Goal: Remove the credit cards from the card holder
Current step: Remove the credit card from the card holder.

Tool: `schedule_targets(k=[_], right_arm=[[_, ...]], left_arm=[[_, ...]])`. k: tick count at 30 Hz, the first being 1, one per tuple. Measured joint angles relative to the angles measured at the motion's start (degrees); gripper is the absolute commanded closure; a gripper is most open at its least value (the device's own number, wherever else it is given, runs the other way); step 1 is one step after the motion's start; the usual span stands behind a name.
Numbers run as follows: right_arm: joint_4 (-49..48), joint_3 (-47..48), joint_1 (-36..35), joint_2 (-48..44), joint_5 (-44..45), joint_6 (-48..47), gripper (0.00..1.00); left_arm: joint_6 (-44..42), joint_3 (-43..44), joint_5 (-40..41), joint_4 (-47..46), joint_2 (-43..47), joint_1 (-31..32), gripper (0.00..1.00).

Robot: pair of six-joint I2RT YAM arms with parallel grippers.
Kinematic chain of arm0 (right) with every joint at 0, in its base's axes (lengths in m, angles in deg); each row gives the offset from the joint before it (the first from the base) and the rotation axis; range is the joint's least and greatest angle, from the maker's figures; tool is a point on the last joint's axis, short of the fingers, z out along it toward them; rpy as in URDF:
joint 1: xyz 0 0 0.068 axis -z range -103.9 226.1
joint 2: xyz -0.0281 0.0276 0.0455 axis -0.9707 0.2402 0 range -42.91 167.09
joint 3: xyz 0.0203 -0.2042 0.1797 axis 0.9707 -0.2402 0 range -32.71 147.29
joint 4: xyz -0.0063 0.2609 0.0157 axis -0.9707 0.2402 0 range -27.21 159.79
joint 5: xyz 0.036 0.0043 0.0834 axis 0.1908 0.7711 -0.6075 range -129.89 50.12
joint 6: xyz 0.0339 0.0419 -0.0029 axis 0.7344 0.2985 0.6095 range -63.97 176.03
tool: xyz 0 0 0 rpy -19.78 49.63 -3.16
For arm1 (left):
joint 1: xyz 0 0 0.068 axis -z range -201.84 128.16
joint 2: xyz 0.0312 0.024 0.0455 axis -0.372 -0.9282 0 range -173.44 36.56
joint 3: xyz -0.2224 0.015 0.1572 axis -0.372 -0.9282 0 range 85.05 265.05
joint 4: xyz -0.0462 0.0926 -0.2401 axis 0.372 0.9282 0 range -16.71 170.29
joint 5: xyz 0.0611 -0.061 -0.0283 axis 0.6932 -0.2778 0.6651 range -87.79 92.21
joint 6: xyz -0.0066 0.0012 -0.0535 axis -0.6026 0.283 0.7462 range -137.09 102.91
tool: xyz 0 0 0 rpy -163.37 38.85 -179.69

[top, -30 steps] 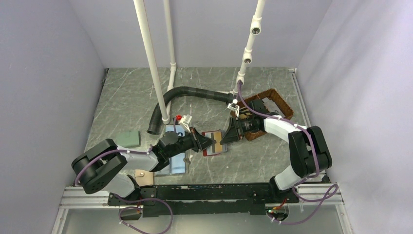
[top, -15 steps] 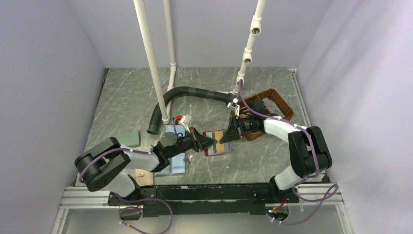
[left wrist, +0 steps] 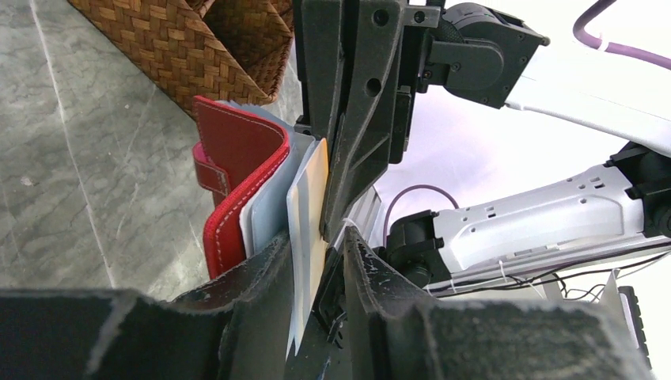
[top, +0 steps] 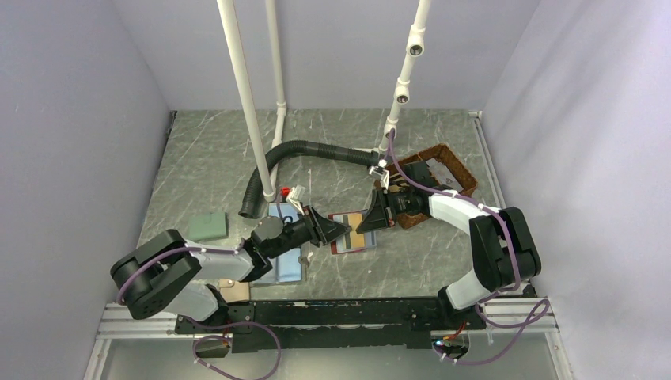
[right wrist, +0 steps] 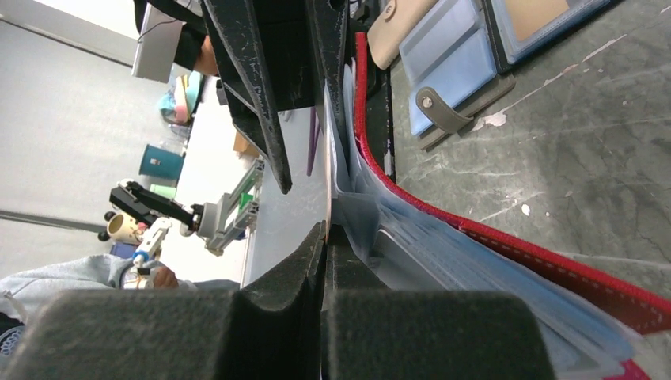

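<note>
The red card holder (top: 349, 237) lies spread between both grippers at mid-table; in the left wrist view its red cover (left wrist: 237, 158) stands on edge. A tan-orange credit card (left wrist: 318, 194) sticks up from its light blue pockets (right wrist: 475, 261). My right gripper (top: 365, 221) comes from the right and is shut on that card's edge (right wrist: 326, 198), its pads pressed flat together. My left gripper (top: 342, 230) reaches in from the left. Its jaws stand a little apart, with the card and a pale panel loose in the gap (left wrist: 315, 249).
A wicker basket (top: 441, 162) sits just behind the right gripper. A dark-framed blue wallet (top: 291, 265) and a pale blue bifold (right wrist: 451, 63) lie under the left arm. A black corrugated hose (top: 301, 150), white pipes (top: 245, 103) and a green pad (top: 208, 226) stand further left.
My right gripper has closed onto the tan-orange card. My left gripper, shut before, has parted its jaws, and the left arm has shifted slightly left.
</note>
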Motion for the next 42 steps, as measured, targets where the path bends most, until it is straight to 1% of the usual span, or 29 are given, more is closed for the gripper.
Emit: schedule_targets(k=[3, 6, 11, 12, 28, 42], right_arm=[[0.0, 0.0, 0.1, 0.0, 0.0, 0.1, 1.00], [0.0, 0.0, 0.1, -0.1, 0.0, 0.2, 1.00], [0.0, 0.0, 0.1, -0.1, -0.2, 0.6, 1.00], [-0.1, 0.0, 0.2, -0.1, -0.3, 0.7, 1.00], [-0.8, -0.6, -0.4, -0.1, -1.1, 1.1, 1.00], [-0.5, -0.6, -1.2, -0.1, -1.7, -0.5, 1.00]], left_arm=[[0.0, -0.2, 0.0, 0.2, 0.9, -0.1, 0.70], [0.2, -1.0, 0.2, 0.3, 1.7, -0.2, 0.77], [1.2, -2.3, 0.7, 0.1, 2.1, -0.5, 0.98], [1.3, -2.4, 0.7, 0.0, 2.1, -0.5, 1.00], [1.9, -4.6, 0.1, -4.9, 1.7, -0.5, 1.00], [1.7, -5.9, -0.3, -3.0, 4.7, -0.5, 1.00]])
